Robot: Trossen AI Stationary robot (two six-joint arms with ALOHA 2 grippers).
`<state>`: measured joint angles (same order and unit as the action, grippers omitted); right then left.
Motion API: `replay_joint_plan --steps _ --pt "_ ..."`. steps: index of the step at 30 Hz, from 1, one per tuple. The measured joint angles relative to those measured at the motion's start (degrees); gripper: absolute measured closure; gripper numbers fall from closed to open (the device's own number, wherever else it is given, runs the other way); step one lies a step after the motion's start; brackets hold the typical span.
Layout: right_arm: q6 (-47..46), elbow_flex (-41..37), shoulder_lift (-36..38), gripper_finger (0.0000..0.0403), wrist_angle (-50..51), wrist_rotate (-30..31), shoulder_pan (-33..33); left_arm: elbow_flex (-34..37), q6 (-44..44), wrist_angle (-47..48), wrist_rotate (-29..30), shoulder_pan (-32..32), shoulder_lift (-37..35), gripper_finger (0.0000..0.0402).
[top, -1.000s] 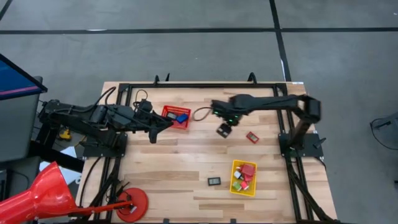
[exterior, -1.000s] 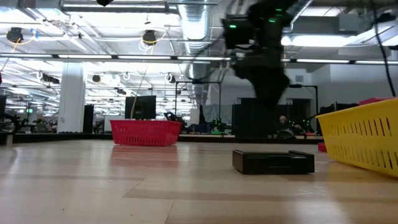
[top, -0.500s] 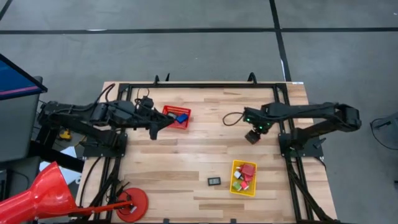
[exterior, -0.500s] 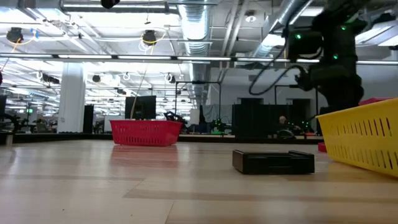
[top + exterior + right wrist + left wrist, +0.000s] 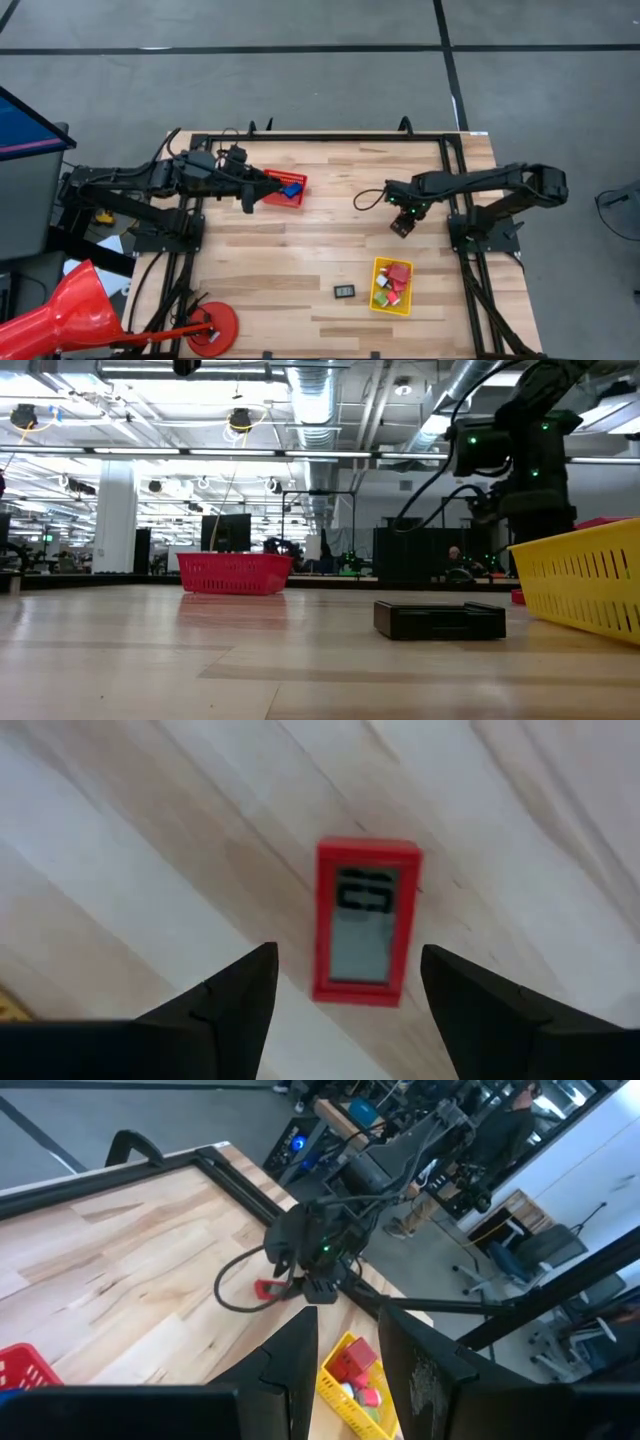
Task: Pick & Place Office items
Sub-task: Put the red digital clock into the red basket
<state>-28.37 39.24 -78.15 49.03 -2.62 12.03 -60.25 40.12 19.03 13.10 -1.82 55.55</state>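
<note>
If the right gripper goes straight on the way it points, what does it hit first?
Most likely the red item lying flat on the table, centred ahead between the right gripper's open fingers.

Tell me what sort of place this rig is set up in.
Probably a large robotics lab or industrial workshop. The low view shows exposed ceiling ducts and rows of strip lights above an open hall; the wooden table sits on a grey concrete floor marked with dark lines.
</note>
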Motion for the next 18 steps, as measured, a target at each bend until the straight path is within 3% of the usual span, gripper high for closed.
replay_joint_plan --steps 11,18 --pt "2.86 0.02 -7.22 0.0162 -3.03 0.11 1.64 0.00 0.02 -0.01 0.00 0.00 0.00 0.0298" --pt "3.27 0.11 -7.98 0.0162 -3.66 0.05 1.64 0.00 0.37 0.00 0.01 0.00 -0.01 0.0298"
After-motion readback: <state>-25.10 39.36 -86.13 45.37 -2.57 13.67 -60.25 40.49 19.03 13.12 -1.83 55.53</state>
